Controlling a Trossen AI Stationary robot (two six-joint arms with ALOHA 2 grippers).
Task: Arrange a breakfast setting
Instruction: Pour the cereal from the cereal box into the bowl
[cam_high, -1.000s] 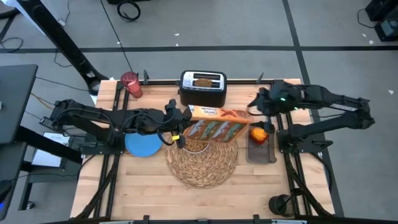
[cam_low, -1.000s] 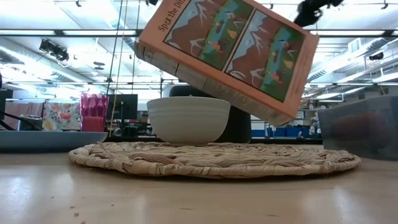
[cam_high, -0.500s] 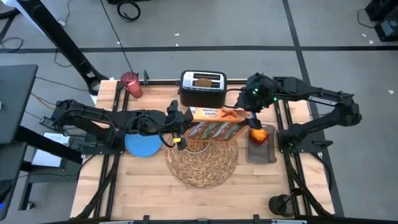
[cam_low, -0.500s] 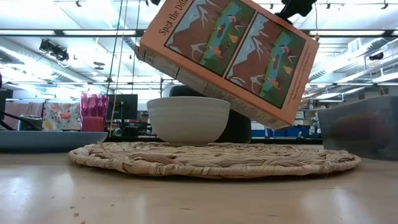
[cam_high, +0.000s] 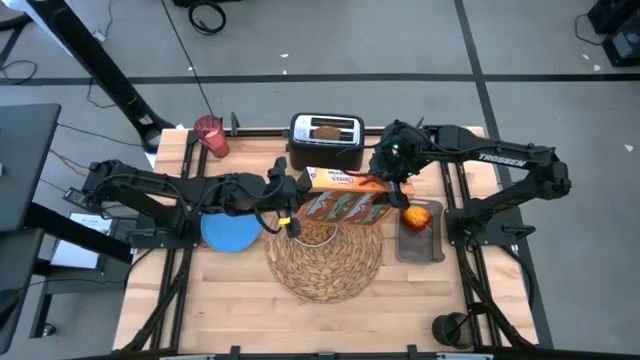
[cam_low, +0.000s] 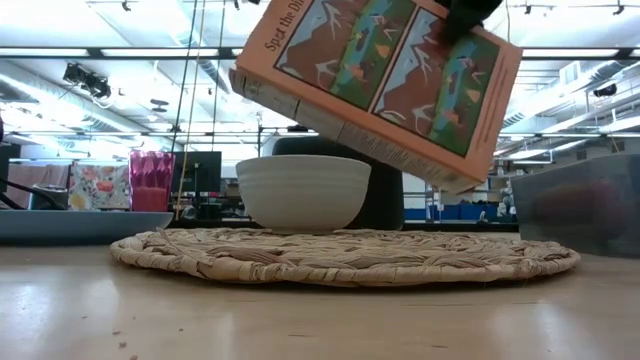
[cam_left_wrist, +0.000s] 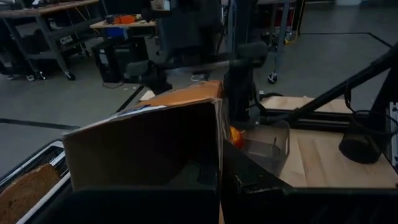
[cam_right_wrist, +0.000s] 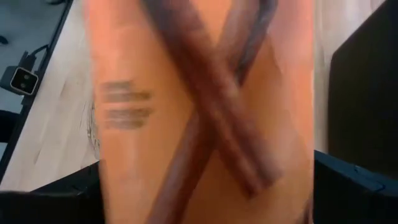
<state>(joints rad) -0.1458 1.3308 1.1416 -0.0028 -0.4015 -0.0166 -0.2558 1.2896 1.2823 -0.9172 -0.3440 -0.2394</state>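
Observation:
An orange cereal box (cam_high: 345, 200) hangs tilted above the white bowl (cam_low: 303, 192), which stands on the round woven placemat (cam_high: 325, 265). My left gripper (cam_high: 290, 205) is shut on the box's left end. My right gripper (cam_high: 387, 182) is open at the box's far right end. Its fingers (cam_right_wrist: 357, 186) stand on either side of the box (cam_right_wrist: 205, 112). The blue plate (cam_high: 230, 232) lies left of the placemat. A toast slice (cam_high: 326, 128) sits in the toaster (cam_high: 326, 145). The apple (cam_high: 415, 215) lies in a clear bin (cam_high: 420, 240). The pink-red cup (cam_high: 211, 135) stands at the far left. My left gripper holds the box by its left end (cam_high: 303, 203), coming in nearly level from the table's left. The box and the gripper hide the place of contact. The box (cam_low: 380, 90) hangs lifted clear and tilted above the bowl. Whether my right gripper touches the box, I cannot tell.
The black toaster stands at the far edge, just behind the box. The clear bin sits right of the placemat, under my right arm. Bare wood lies along the near edge (cam_high: 320, 325).
My right gripper has moved toward the table's left and a little down, tipping further downward, from beside the bin to the box's far right end. The box has shifted slightly in my left gripper's hold, staying tilted above the bowl.

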